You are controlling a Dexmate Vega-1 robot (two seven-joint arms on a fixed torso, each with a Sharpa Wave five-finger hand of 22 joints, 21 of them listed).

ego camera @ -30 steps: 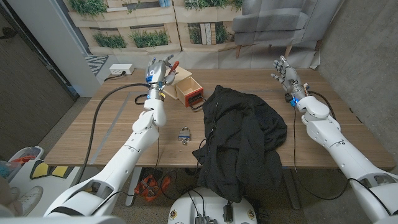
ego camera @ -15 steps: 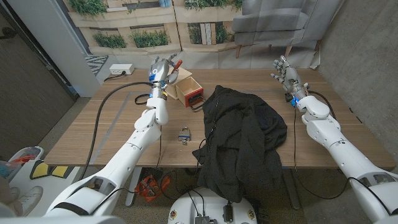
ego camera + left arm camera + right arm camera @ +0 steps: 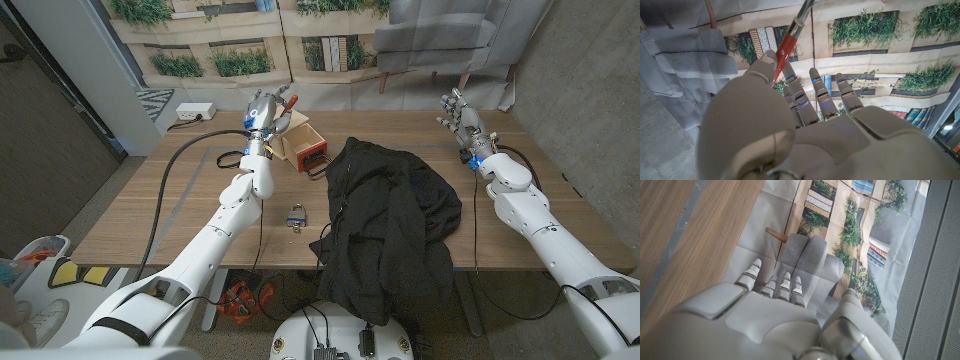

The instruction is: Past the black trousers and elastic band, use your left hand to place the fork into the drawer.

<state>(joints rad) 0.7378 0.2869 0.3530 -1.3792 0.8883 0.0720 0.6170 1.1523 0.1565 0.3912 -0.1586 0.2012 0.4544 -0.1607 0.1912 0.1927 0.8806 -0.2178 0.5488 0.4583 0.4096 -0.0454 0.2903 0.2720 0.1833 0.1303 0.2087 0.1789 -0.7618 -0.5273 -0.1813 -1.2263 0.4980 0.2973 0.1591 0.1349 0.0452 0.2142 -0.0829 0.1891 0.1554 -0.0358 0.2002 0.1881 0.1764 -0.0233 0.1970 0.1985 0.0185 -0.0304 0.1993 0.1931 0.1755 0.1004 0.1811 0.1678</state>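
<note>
Left hand (image 3: 262, 108) grips a red-handled fork (image 3: 287, 103) above the far side of the wooden table (image 3: 180, 205), just over the small wooden drawer (image 3: 302, 143) that stands with its red front facing the robot. From the left wrist camera, the fork's red handle (image 3: 785, 45) rises past the curled fingers (image 3: 801, 102), its metal neck pointing away toward the backdrop. Black trousers (image 3: 388, 215) lie in a heap across the middle of the table, spilling over the near edge, just beside the drawer. A small padlock (image 3: 297, 216) sits on the wood between the left arm and the trousers. Right hand (image 3: 459, 117) hangs raised over the table's far right side, fingers spread and holding nothing; the right wrist camera shows its fingers (image 3: 774, 285) loosely extended beyond the table edge.
</note>
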